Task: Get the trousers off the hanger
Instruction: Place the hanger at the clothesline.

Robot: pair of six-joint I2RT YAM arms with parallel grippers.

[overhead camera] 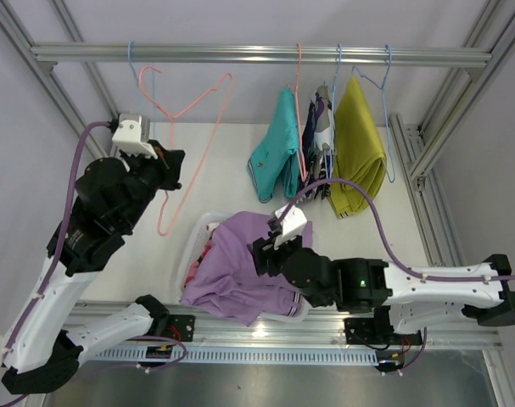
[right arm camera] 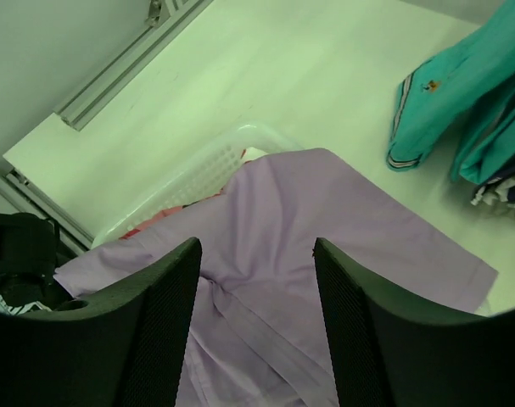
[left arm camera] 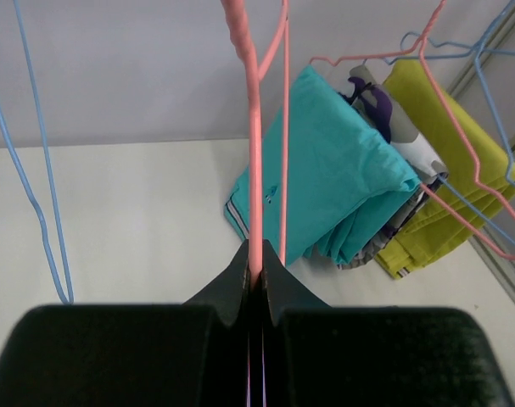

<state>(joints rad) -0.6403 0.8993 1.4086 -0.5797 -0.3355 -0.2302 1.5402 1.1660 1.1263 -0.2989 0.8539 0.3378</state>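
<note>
Letting go of the lilac trousers (overhead camera: 232, 259) over the white basket (overhead camera: 204, 223).
Spread wide just above them with the right jaws, holding nothing; pinching the bare pink hanger (left arm camera: 255, 170) with the left jaws. Next, likely: free that hanger.

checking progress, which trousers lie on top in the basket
The lilac trousers, spread over the white basket; the teal pair and mustard pair hang from the rail.
</note>
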